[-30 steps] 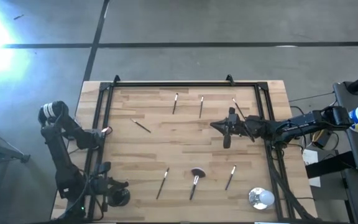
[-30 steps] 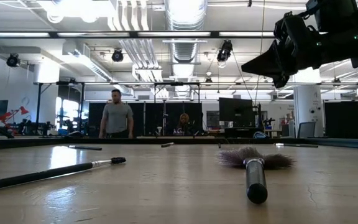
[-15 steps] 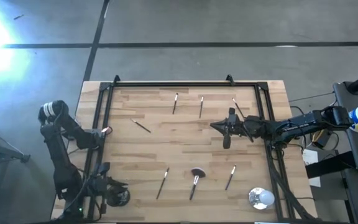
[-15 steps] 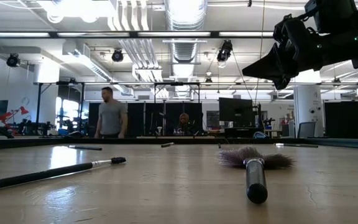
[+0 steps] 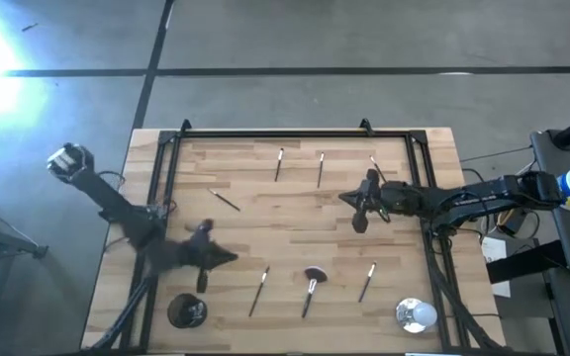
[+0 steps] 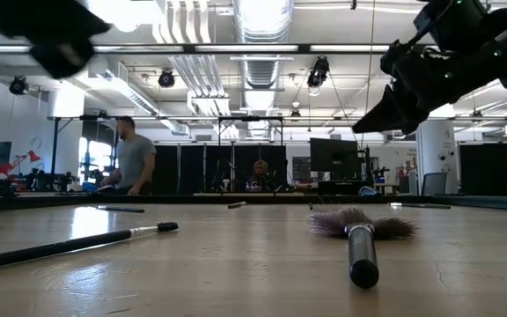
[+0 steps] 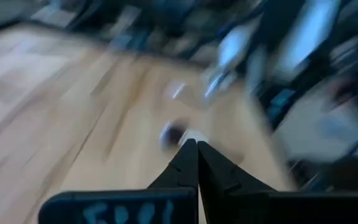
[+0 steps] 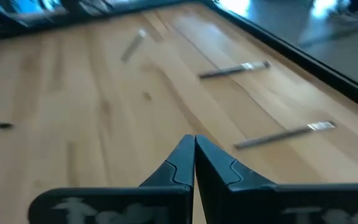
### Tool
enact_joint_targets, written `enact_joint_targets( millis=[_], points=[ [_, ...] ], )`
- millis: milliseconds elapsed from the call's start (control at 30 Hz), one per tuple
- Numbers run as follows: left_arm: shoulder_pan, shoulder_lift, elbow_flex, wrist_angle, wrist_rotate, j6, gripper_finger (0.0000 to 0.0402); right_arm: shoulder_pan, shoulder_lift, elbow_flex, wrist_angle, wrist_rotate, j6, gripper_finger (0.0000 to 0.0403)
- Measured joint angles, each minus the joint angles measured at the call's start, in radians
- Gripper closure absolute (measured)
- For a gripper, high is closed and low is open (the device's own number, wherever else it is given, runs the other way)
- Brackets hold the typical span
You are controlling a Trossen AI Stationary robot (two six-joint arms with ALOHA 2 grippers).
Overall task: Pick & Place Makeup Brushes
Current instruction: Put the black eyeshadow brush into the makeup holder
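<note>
Left gripper (image 5: 224, 258) pinched closed, empty, over bench (image 5: 295, 227) front-left. Nearest brush (image 5: 259, 291) lies just beyond and nearer the front edge, long axis roughly front-to-back. Fluffy-headed brush (image 5: 311, 288) next over. Right gripper (image 5: 345, 199) closed, empty, mid-right, farther from both.

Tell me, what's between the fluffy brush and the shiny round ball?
In the high view, one thin dark makeup brush lies between the fluffy reddish-brown brush and the shiny silver-white round ball.

Lettering can be partly read on the gripper fingers here.
</note>
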Motion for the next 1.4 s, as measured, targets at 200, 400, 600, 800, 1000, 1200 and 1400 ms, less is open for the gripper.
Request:
enact_joint_targets(
  millis=[200, 400, 600, 800, 1000, 1200, 1400],
  points=[
    [0.485, 0.014, -0.205, 0.429, 0.467, 0.050, 0.0401, -0.141, -0.030, 0.081, -0.264, -0.011, 0.034, 0.0394],
    [0.778, 0.122, -0.166, 0.490, 0.685, 0.107, 0.0401, -0.347, -0.032, 0.130, -0.451, -0.018, 0.053, 0.0394],
    [0.815, 0.283, -0.074, 0.528, 0.682, 0.195, 0.0401, -0.601, 0.038, 0.175, -0.561, -0.123, 0.072, 0.0384],
    [0.815, 0.437, -0.045, 0.676, 0.680, 0.210, 0.0401, -0.786, 0.207, 0.235, -0.569, -0.180, 0.011, 0.0334],
    [0.814, 0.504, -0.045, 0.794, 0.668, 0.168, 0.0401, -0.836, 0.387, 0.341, -0.594, -0.175, -0.004, 0.0291],
    [0.814, 0.530, -0.045, 0.831, 0.646, 0.161, 0.0401, -0.835, 0.546, 0.434, -0.613, -0.156, 0.001, 0.0282],
    [0.814, 0.532, -0.045, 0.830, 0.641, 0.159, 0.0401, -0.833, 0.635, 0.484, -0.637, -0.157, 0.026, 0.0299]
  ],
)
